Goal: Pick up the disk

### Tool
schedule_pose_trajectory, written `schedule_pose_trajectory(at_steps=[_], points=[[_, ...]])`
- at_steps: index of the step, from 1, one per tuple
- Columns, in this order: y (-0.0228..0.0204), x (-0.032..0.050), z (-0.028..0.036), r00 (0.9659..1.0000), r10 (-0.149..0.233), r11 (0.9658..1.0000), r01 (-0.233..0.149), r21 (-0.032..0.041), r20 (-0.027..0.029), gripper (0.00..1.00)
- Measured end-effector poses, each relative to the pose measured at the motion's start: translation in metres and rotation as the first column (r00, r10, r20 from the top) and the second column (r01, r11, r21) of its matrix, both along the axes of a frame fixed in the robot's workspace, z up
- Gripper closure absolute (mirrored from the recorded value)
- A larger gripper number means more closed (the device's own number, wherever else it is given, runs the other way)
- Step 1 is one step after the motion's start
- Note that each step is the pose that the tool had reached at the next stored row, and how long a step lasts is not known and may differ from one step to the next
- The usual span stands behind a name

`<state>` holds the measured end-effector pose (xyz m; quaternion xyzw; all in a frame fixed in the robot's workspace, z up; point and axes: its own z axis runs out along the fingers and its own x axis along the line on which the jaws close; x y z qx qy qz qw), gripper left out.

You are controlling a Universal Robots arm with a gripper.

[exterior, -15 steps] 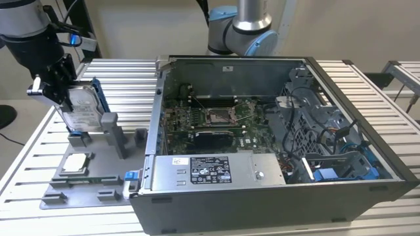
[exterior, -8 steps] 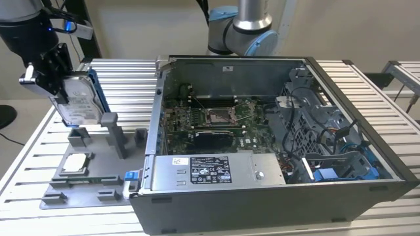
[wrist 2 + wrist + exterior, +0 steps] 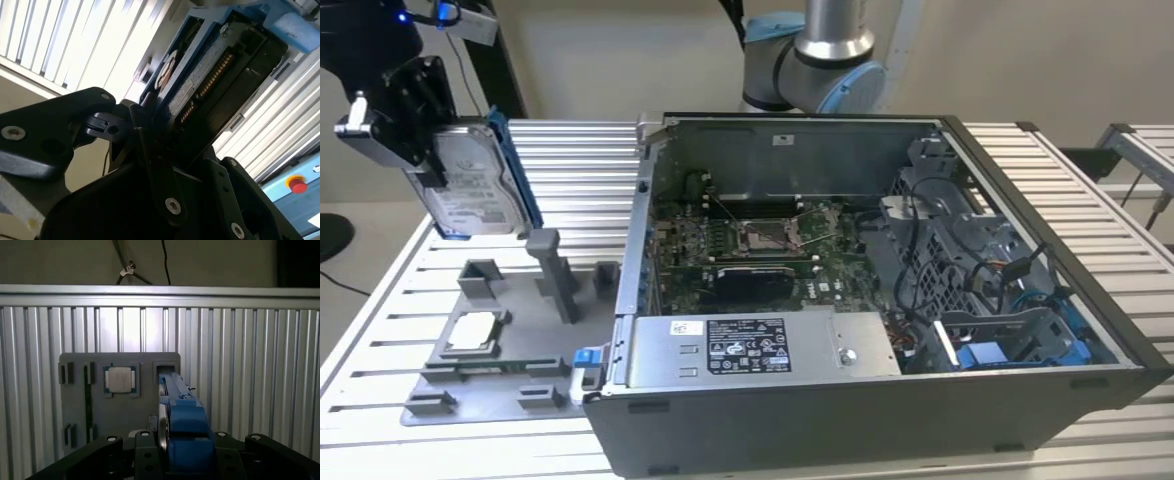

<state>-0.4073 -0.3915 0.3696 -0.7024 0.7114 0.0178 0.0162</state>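
High at the exterior view's left, the gripper [image 3: 416, 135] is closed on the disk [image 3: 470, 185], with one black finger [image 3: 170, 200] on each side of it. The disk hangs upright in the air, above the grey fixture plate [image 3: 507, 375], with its blue carrier edge toward the open computer case [image 3: 827, 430]. A CPU chip [image 3: 474, 330] lies in a pocket of the plate. Plate and case stand side by side on the slatted metal table [image 3: 574, 150].

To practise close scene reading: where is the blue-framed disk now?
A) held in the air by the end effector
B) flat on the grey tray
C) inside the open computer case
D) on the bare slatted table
A: in the exterior view the end effector grips the disk, which hangs in the air above the grey tray.
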Motion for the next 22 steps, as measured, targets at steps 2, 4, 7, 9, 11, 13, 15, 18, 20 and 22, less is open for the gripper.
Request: schedule_pose_trajectory(at_steps=[2, 4, 7, 9, 11, 13, 15, 18, 20, 22], points=[[0.0000, 0.0000, 0.0089, 1.0000, 0.000, 1.0000, 0.000, 0.0000, -0.0001, 1.00], [0.0000, 0.0000, 0.0181, 1.0000, 0.000, 1.0000, 0.000, 0.0000, 0.0000, 1.00], [0.0000, 0.0000, 0.0318, 1.0000, 0.000, 1.0000, 0.000, 0.0000, 0.0000, 1.00], [0.0000, 0.0000, 0.0408, 1.0000, 0.000, 1.0000, 0.000, 0.0000, 0.0000, 1.00], [0.0000, 0.0000, 0.0496, 1.0000, 0.000, 1.0000, 0.000, 0.0000, 0.0000, 1.00], [0.0000, 0.0000, 0.0589, 1.0000, 0.000, 1.0000, 0.000, -0.0001, -0.0001, 1.00], [0.0000, 0.0000, 0.0679, 1.0000, 0.000, 1.0000, 0.000, 0.0000, 0.0001, 1.00], [0.0000, 0.0000, 0.0818, 1.0000, 0.000, 1.0000, 0.000, 0.0000, 0.0000, 1.00], [0.0000, 0.0000, 0.0906, 1.0000, 0.000, 1.0000, 0.000, 0.0000, 0.0000, 1.00], [0.0000, 0.0000, 0.0997, 1.0000, 0.000, 1.0000, 0.000, 0.0000, -0.0003, 1.00]])
